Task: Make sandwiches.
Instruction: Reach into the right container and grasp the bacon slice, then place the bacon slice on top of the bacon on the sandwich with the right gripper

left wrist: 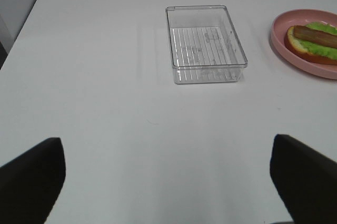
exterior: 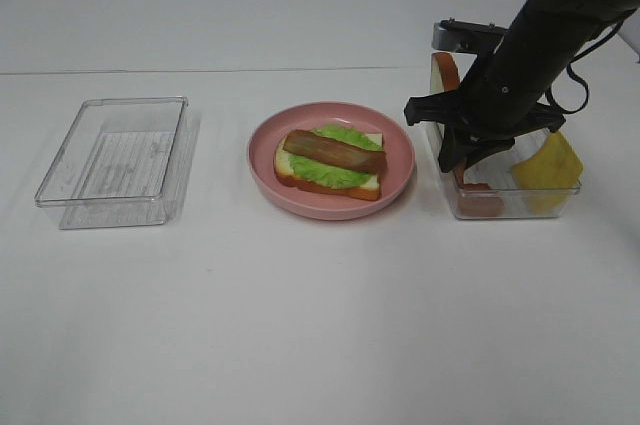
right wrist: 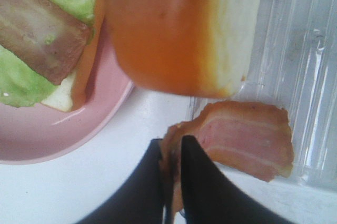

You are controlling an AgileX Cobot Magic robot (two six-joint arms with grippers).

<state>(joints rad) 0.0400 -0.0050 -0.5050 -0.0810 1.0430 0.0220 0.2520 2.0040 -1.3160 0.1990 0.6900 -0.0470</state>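
While lettuce and bacon are laid, red slice is clamped by right gripper, left gripper splayed; cheese, top bread unplaced.

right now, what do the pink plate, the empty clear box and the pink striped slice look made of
pink plate: likely smooth plastic, soft sheen on the rim.
empty clear box: transparent hard plastic, see-through walls, ribbed floor.
pink striped slice: probably soft rubbery toy plastic, matte, with painted bands.

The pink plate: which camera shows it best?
The exterior high view: the whole pink plate shows, with bread, lettuce and bacon on it. The left wrist view cuts the plate off at its edge; the right wrist view shows only a part.
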